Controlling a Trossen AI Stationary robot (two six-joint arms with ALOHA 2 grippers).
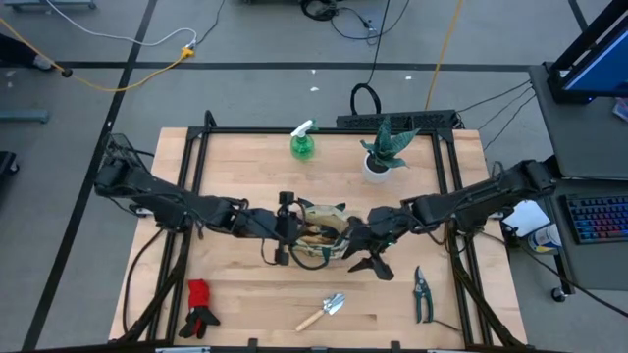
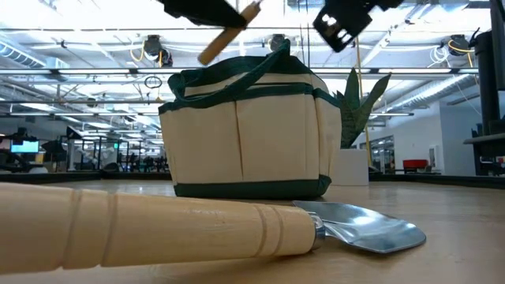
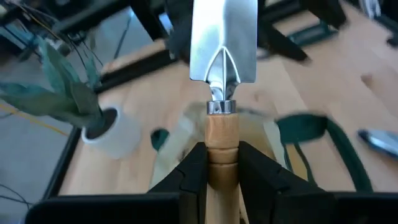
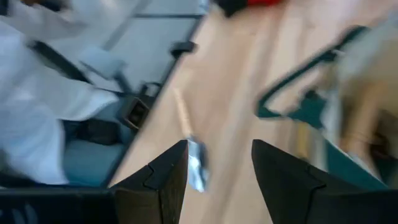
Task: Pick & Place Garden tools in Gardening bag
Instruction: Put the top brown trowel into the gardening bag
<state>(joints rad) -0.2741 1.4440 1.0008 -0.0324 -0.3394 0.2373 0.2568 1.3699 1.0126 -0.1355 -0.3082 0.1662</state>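
1. The left gripper (image 3: 222, 168) pinches the wooden handle of a flat silver metal trowel (image 3: 222, 43) and holds it right over the round beige fabric bag with green trim (image 1: 319, 235).
2. The right gripper (image 4: 219, 171) hangs beside the bag, fingers spread, holding nothing.
3. A second small wooden-handled trowel (image 1: 325, 311) lies on the table in front of the bag.
4. The dark-handled shears (image 1: 422, 294) lie to the bag's front right.

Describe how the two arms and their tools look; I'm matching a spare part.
Both arms are dark, jointed and slim, with thin black cables trailing near their bases. The left tool has two matte black, angular fingers with stepped inner edges. The right tool has the same black, wedge-shaped fingers. No markings or labels show.
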